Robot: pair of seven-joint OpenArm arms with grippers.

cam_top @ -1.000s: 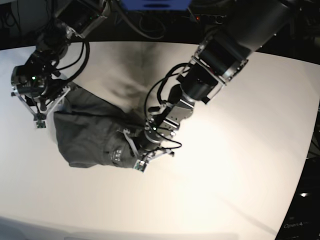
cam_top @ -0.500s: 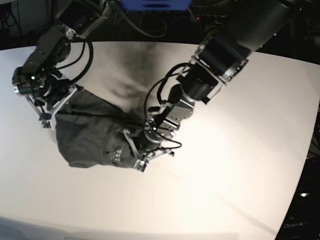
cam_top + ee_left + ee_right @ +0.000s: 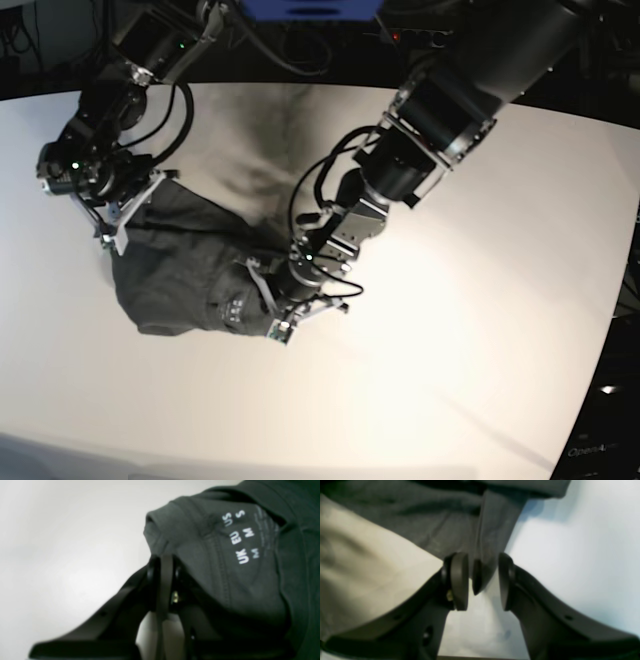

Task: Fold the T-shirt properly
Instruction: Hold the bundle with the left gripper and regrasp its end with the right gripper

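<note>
The T-shirt (image 3: 185,270) lies bunched in a dark grey heap on the white table (image 3: 450,330), toward the left side of the base view, with its printed size label (image 3: 241,536) turned up in the left wrist view. The left gripper (image 3: 283,322) sits at the heap's lower right edge, its jaws pressed together on a fold of the cloth beside that label; it has not shifted over the last second. The right gripper (image 3: 478,580) is at the shirt's upper left corner. Its jaws stand partly apart above a flap of the fabric; they do not pinch it. Compared with a second ago, the right arm has come lower and moved to the right in the base view.
</note>
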